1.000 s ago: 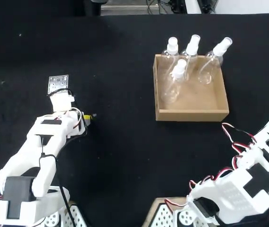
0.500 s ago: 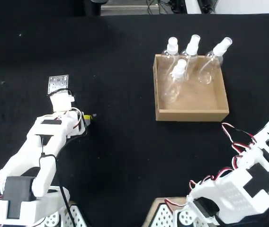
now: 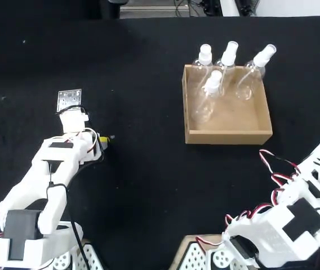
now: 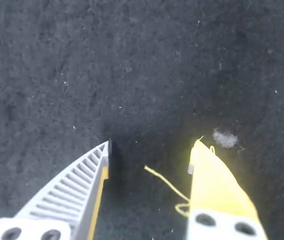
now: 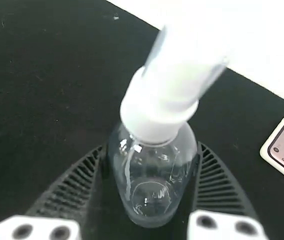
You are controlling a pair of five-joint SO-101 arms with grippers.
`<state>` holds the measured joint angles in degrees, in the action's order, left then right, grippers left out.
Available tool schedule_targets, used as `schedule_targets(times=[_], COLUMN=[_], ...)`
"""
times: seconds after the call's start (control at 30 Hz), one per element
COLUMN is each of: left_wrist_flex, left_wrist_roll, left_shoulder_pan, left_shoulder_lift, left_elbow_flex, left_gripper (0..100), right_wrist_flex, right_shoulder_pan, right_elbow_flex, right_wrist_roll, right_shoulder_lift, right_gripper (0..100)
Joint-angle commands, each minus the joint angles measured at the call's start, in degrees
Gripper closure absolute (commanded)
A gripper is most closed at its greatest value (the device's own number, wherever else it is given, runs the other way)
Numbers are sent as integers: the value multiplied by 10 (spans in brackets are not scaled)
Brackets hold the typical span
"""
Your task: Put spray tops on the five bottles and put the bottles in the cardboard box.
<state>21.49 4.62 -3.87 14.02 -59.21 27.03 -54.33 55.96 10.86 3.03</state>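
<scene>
Four topped bottles [image 3: 208,95] lean in cardboard box [image 3: 227,136] at 1 o'clock; fifth bottle [image 5: 149,170] (top on) pinched by right gripper [image 5: 152,150], not yet boxed. Left gripper [image 4: 152,147] spread, empty.

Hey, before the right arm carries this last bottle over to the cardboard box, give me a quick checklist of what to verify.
1. Right pincer shut on the bottle: ok.
2. Spray top on that bottle: ok.
3. Top seated tight: cannot tell.
4. Four capped bottles standing in the cardboard box: ok.
5. Bare floor in the box for a fifth: ok.
6. Left pincer open, empty, well away from the box: ok.
</scene>
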Motion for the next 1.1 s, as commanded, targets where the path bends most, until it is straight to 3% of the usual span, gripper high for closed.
schedule_targets(times=[0.0, 0.2, 0.43, 1.07], left_wrist_flex=[-10, -10, -10, -10], left_wrist_roll=[-6, -6, -6, -6], left_shoulder_pan=[13, 13, 13, 13], left_shoulder_lift=[16, 16, 16, 16], left_elbow_flex=[7, 6, 6, 6], left_gripper=[747, 747, 747, 747], right_wrist_flex=[10, 10, 10, 4], right_shoulder_pan=[-4, -4, -4, -4], right_elbow_flex=[-2, -3, -12, -67], right_wrist_roll=[-2, -1, -3, -5], right_shoulder_lift=[-29, -32, -29, -28], right_gripper=[802, 798, 645, 645])
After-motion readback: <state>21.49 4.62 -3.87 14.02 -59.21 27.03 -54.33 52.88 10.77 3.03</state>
